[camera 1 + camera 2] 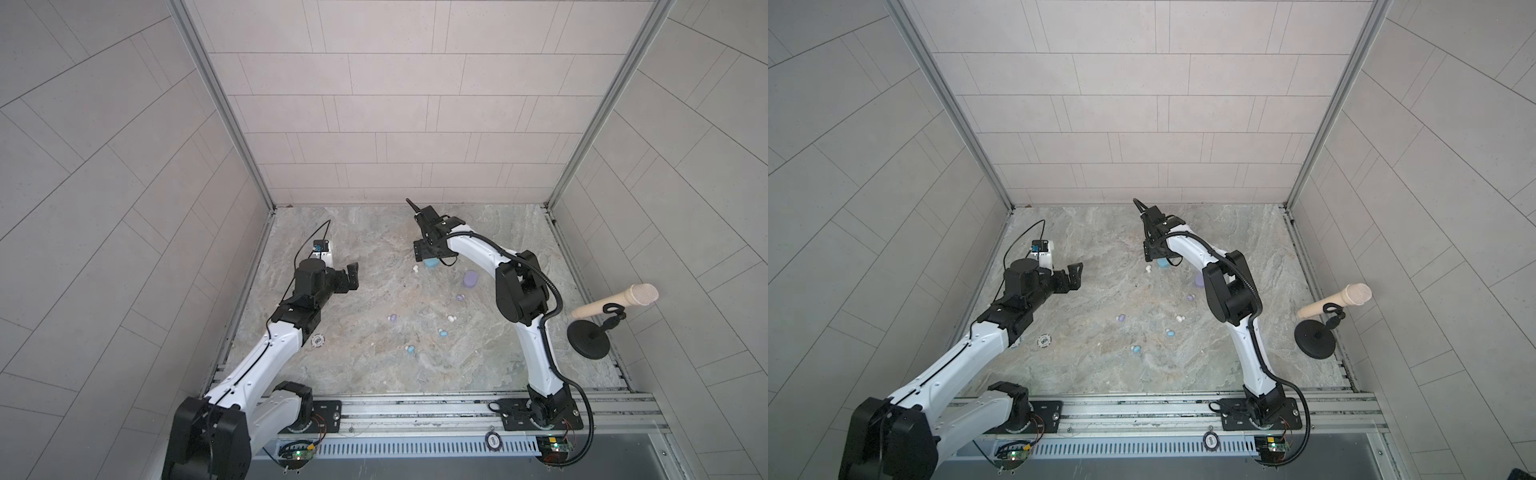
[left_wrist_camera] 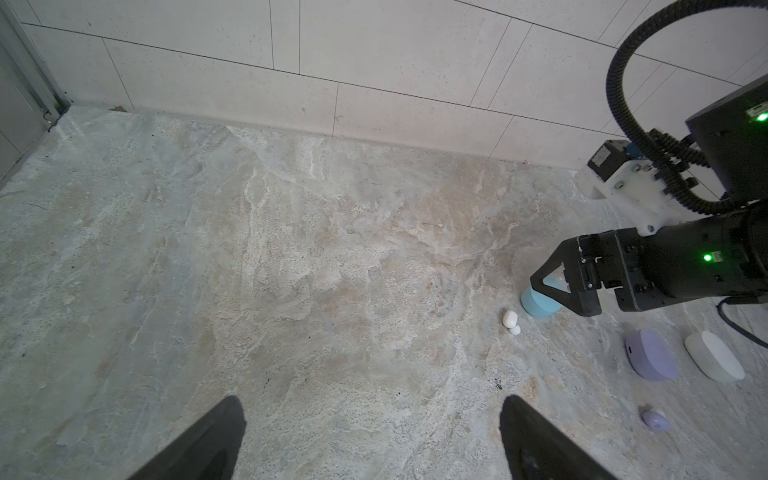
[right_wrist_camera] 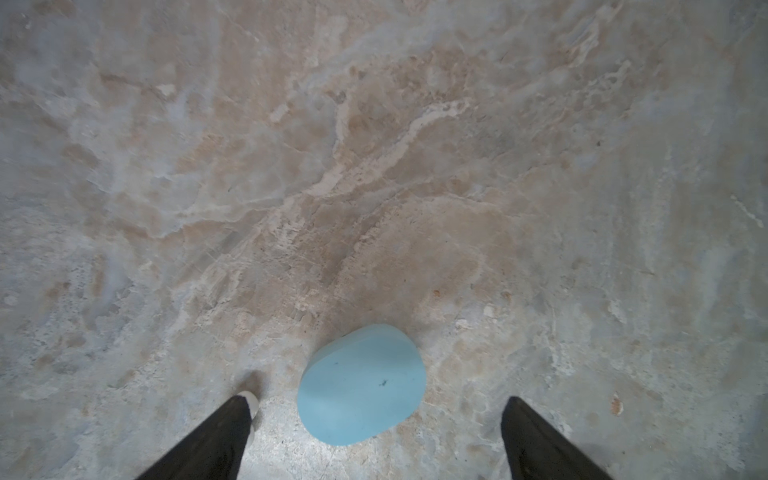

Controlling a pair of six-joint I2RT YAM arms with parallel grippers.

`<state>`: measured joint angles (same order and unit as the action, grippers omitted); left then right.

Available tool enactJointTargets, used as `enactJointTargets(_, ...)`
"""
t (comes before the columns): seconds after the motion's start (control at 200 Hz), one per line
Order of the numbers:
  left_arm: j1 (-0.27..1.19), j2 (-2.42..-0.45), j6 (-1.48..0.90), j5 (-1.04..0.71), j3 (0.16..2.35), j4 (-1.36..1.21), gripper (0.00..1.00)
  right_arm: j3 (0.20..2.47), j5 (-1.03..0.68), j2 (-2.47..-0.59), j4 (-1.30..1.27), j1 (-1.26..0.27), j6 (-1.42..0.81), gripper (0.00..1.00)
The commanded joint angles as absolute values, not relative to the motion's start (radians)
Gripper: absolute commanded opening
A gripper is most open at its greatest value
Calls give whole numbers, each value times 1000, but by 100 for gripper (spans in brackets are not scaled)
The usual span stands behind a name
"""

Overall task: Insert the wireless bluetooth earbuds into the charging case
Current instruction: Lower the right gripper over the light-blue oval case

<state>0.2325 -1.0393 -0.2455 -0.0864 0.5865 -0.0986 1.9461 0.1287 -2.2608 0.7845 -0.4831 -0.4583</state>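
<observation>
As I read it, the task has hardly begun: no earbud sits in a case, and the cases I can see look shut. Going left to right in a top view, these lie loose on the table [image 1: 353, 374]: a lilac earbud [image 1: 392, 318] at 8 o'clock from the middle, a blue earbud [image 1: 410, 349] at 6, and a white earbud [image 1: 415, 269] at 12, just beside the blue case [image 1: 432, 263]. Then come a second blue earbud [image 1: 442, 332] at 5, a second white earbud [image 1: 451, 319] at 4 and a second lilac earbud [image 1: 459, 297] at 3. The lilac case [image 1: 471, 279] lies at 2. The white case [image 2: 714, 361] shows only in the left wrist view, beside the lilac one. All six are left to seat, and I judge the lids need opening first.

My left tool [image 1: 353, 277] hangs at 9 o'clock with its jaws fully spread, holding and touching nothing. My right tool [image 1: 424, 252] is at 12, jaws spread wide to either side of the blue case with a gap on each side. It grips nothing yet.
</observation>
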Motion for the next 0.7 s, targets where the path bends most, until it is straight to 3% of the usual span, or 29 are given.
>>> enactJointTargets(0.0, 237, -1025, -251, -92, 575, -91, 100, 1981, 188, -2296, 848, -485, -481, 97)
enactJointTargets(0.305, 238, -1026, -252, -87, 575, -84, 100, 1979, 203, -2332, 874, -479, -468, 97)
enactJointTargets(0.691, 237, -1029, -255, -85, 575, -83, 100, 1812, 286, -2209, 836, -423, -451, 97)
